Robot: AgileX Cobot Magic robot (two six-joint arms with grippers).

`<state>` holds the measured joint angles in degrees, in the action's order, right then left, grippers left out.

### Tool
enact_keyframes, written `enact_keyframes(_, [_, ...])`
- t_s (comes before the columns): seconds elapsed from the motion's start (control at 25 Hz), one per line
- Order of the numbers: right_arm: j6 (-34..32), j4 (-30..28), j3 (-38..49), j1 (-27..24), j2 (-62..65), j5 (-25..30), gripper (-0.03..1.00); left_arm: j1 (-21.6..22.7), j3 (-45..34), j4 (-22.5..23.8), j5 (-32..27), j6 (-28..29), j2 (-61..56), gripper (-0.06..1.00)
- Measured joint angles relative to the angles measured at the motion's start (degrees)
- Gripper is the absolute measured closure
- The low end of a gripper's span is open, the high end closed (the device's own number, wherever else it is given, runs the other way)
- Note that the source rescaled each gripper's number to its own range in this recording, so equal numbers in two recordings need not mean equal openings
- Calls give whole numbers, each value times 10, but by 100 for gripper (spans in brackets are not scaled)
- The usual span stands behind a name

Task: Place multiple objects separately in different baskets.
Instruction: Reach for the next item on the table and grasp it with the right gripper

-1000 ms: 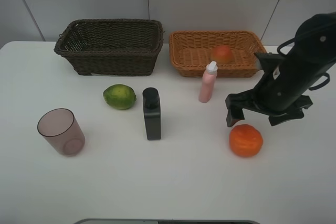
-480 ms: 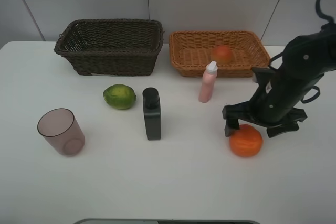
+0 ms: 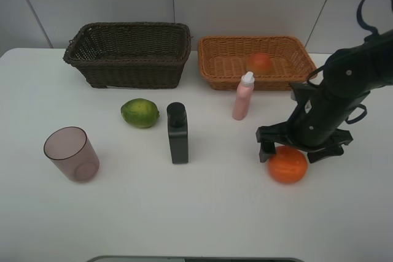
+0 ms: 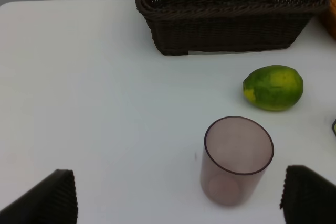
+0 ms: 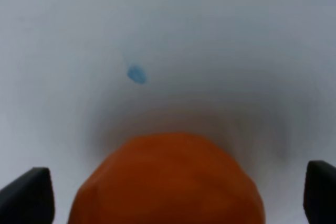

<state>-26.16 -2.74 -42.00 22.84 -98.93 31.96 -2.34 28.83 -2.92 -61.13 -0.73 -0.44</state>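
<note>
From the high camera, the orange [image 3: 287,165] lay on the white table [image 3: 202,213], well in front of the orange-tan basket [image 3: 216,73], where the peach [image 3: 260,62] already sat. The right gripper [image 3: 298,151] hung right over it, its jaws spread wide and standing to either side of the fruit's top, not yet pinching. The green round fruit [image 3: 140,113], black flat bottle [image 3: 178,134], pink bottle [image 3: 243,99] and purplish cup [image 3: 72,154] stood apart on the table, and the dark brown basket [image 3: 129,59] looked empty. In the left wrist view, the left gripper [image 4: 178,199] was also spread and held nothing, with the cup upright between and ahead of its fingers [image 4: 46,199]. In the right wrist view, the orange filled the gap between the two dark tips, roughly centred. It was probably firm and moderately heavy, with a dimpled skin that should grip well. Being round, it could roll or squirt out, so the best hold seemed to be across its widest girth, squeezed gently.
</note>
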Motion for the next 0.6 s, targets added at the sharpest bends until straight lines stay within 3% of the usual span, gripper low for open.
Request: enact_keyframes(0.6, [0,19,-1,14,-37,-7,-3,0,0,0,0,0,0,-4])
